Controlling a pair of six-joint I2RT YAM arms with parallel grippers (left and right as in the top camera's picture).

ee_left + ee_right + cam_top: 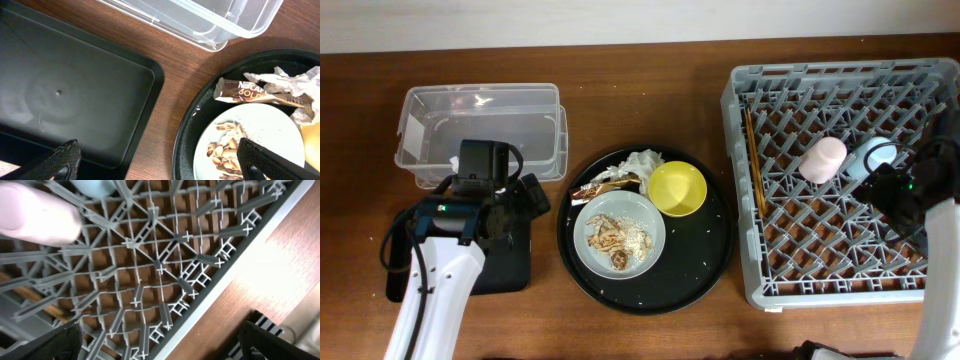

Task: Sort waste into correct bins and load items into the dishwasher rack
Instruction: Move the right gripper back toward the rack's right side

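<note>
Our left gripper (162, 159) is nearer
Its jaws spread, we see the brown-and-gold foil wrapper (245, 91) to its right, long axis left-to-right, upper-left in the large round black tray (705, 255); right gripper (160, 340) spread too.

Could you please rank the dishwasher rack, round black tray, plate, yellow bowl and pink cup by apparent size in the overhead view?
Largest to smallest:
1. dishwasher rack
2. round black tray
3. plate
4. yellow bowl
5. pink cup
No two look alike in size.
</note>
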